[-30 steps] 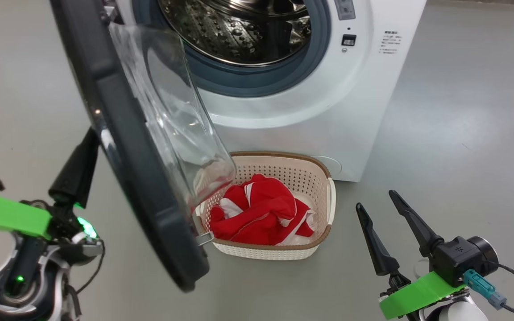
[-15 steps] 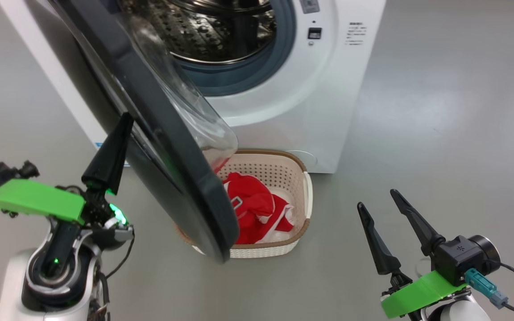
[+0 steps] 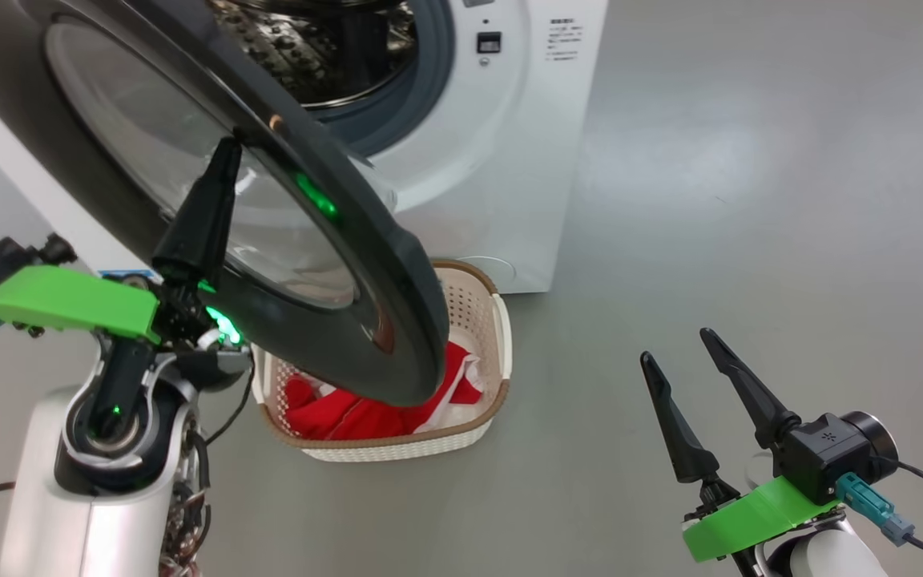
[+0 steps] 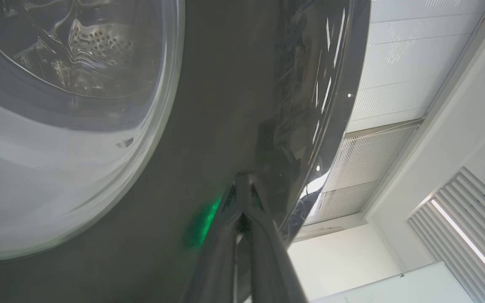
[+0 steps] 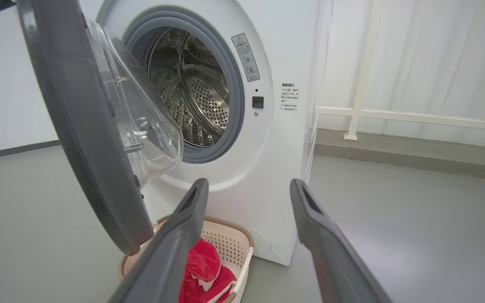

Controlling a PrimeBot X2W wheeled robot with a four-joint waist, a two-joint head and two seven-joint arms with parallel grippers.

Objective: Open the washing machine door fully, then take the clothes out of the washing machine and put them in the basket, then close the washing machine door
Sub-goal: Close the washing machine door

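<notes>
At the frame's left the left gripper (image 3: pixel 227 152), jaws pinched shut, sets its tip against the black rim of the half-open washing machine door (image 3: pixel 349 264), which overhangs the basket (image 3: pixel 501 353) of red clothes (image 3: pixel 333 413) at lower centre, while the right gripper (image 3: pixel 676 346) hovers lower right, jaws wide, empty.

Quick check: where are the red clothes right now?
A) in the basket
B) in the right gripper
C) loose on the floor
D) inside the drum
A: the clothes lie in the basket on the floor below the washing machine door.
</notes>
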